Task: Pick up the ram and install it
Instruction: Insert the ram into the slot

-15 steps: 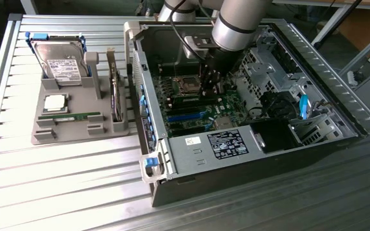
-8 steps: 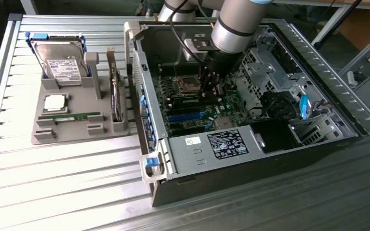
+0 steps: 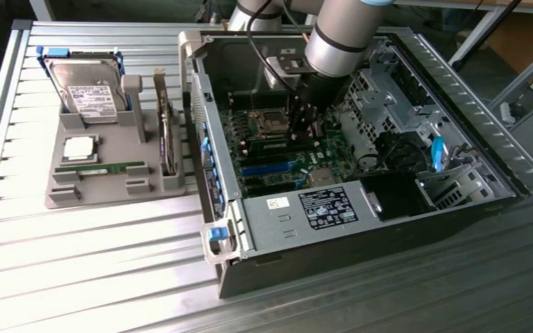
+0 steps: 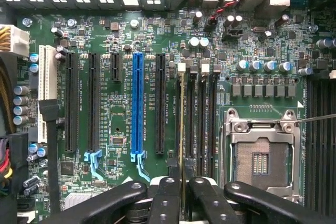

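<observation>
- The ram, a long, thin green circuit-board stick, is seen edge-on in the wrist view, standing upright between the black fingers of the gripper, which is clamped on it from both sides.
- The stick lines up lengthwise with the outermost of the black memory slots, the one nearest the long black expansion slots. Whether it is seated in that slot cannot be told.
- In the exterior view the grey robot arm reaches down into the open black and silver computer case, with the gripper low over the green motherboard and the ram reaching out from it toward the exterior view's left.
- On the board, a bright blue expansion slot lies parallel to the memory slots, and the square silver processor socket sits on the other side of them.
- Beside the case, to the exterior view's left, a grey moulded tray rests on the ribbed aluminium bench.
- The tray carries a big silver hard drive with a white label, a square silver processor chip and a second green stick lying flat near its front edge, well apart from the gripper.
</observation>
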`<state>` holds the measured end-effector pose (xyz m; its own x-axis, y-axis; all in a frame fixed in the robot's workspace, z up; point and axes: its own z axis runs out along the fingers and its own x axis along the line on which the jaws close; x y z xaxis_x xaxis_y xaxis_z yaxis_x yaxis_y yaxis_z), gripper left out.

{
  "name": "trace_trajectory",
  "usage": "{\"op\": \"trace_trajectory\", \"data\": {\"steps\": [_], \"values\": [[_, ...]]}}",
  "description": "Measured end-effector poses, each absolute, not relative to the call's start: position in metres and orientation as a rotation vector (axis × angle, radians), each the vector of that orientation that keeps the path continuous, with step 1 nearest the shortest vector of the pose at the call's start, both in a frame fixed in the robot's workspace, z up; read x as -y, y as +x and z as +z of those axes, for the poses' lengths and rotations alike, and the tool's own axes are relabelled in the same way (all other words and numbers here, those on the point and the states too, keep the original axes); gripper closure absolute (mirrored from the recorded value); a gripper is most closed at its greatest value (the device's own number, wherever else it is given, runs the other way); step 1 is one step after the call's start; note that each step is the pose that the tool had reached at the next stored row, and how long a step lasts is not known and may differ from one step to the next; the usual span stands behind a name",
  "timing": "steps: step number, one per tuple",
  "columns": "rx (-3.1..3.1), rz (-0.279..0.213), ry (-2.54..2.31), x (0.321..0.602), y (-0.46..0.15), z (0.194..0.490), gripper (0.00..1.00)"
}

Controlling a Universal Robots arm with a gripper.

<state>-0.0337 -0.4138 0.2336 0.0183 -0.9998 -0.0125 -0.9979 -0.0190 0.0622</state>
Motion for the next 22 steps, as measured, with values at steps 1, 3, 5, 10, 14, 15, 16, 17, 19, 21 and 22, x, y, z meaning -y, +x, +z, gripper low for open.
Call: {"op": "trace_trajectory", "data": {"steps": [1, 3, 5, 10, 14, 15, 16, 17, 19, 21, 22], "values": [[2.175, -0.081, 2.216, 0.414, -0.034, 0.233, 0.88], [2.175, -0.081, 2.216, 0.414, -0.034, 0.232, 0.88], [2.175, -0.082, 2.216, 0.414, -0.034, 0.232, 0.80], [2.170, -0.069, 2.210, 0.413, -0.034, 0.243, 0.80], [2.167, -0.062, 2.207, 0.404, -0.033, 0.255, 0.91], [2.166, -0.063, 2.206, 0.404, -0.027, 0.255, 0.91], [2.166, -0.064, 2.205, 0.404, -0.021, 0.255, 0.91], [2.165, -0.066, 2.204, 0.404, -0.014, 0.255, 0.91], [2.164, -0.067, 2.204, 0.404, -0.002, 0.260, 0.91], [2.164, -0.068, 2.204, 0.404, 0.010, 0.265, 0.91], [2.164, -0.068, 2.203, 0.404, 0.015, 0.267, 0.91]]}}
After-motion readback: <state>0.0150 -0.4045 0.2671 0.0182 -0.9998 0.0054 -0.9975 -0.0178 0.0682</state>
